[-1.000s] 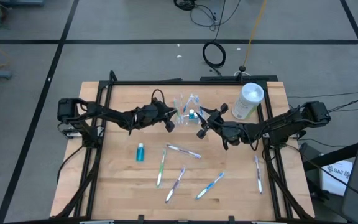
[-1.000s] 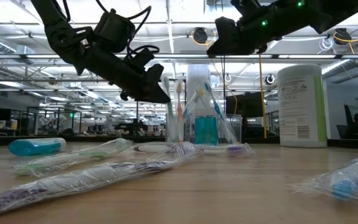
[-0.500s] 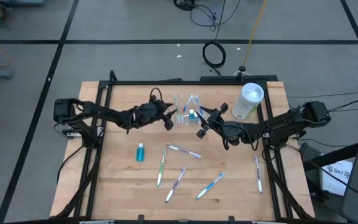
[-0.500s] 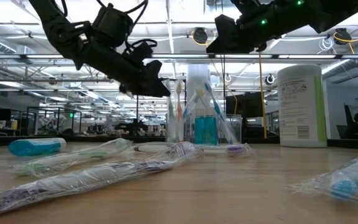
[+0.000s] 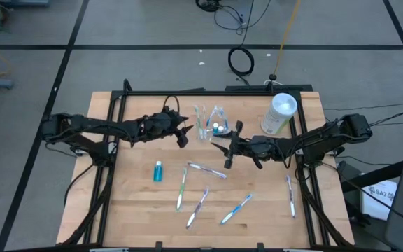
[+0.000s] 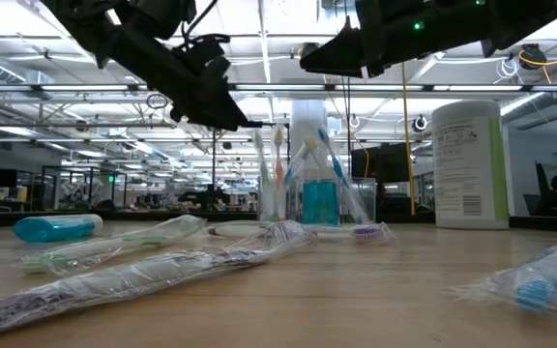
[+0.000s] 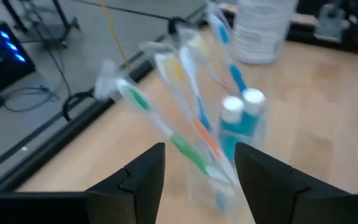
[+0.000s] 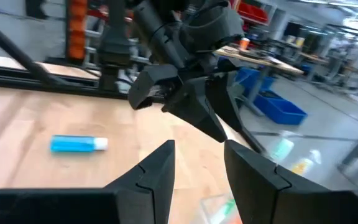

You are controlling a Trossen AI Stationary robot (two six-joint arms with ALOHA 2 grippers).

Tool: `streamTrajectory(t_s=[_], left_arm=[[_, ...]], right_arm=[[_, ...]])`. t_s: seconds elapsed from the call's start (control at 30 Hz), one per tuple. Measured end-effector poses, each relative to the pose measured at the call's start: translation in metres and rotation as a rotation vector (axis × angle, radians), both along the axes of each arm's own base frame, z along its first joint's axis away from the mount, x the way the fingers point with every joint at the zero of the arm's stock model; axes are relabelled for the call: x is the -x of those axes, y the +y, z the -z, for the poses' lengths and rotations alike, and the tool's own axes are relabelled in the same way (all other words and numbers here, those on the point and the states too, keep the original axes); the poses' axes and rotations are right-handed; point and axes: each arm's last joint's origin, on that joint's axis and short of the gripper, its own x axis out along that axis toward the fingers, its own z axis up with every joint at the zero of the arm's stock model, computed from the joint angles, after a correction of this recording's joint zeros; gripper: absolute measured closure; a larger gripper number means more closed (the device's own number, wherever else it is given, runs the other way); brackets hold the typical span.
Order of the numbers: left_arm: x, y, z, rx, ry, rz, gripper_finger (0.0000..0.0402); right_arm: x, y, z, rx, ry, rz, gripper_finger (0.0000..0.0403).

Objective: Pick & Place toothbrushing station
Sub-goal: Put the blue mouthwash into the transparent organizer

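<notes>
The small clear cup (image 5: 212, 126) stands at the table's far middle, with several toothbrushes and teal tubes upright in it; it also shows in the low view (image 6: 319, 198) and the left wrist view (image 7: 229, 134). My left gripper (image 5: 182, 134) hovers open just left of the cup, above the table (image 6: 222, 111); its fingers frame the cup in the left wrist view (image 7: 197, 180). My right gripper (image 5: 224, 150) hovers open just near-right of the cup (image 8: 197, 171). Both are empty. Several wrapped toothbrushes (image 5: 206, 170) and a teal tube (image 5: 158, 171) lie flat on the table.
A taller white cylindrical container (image 5: 278, 113) stands right of the cup at the far right. Loose toothbrushes lie at the near middle (image 5: 198, 208) (image 5: 236, 208) and near the right edge (image 5: 290, 194). A black frame (image 5: 208, 92) borders the table.
My left gripper has drawn back from the cup toward the table's left edge and risen. My right gripper has shifted a little toward the near and left edges and turned about. The cup and the loose things have stayed where they were.
</notes>
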Motion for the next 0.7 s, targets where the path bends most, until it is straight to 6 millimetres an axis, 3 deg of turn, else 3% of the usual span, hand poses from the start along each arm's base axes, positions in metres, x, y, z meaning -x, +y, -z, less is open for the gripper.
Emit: streamTrajectory(t_s=[0.23,0.7], left_arm=[[0.011,-0.022,0.008,0.101,0.134,0.046,0.0224],[0.057,-0.064,0.044,0.579,0.567,-0.236,0.0229]], right_arm=[[0.000,0.001,0.003,-0.057,0.017,-0.045,0.0272],[0.000,0.001,0.004,-0.105,0.008,-0.039,0.0272]])
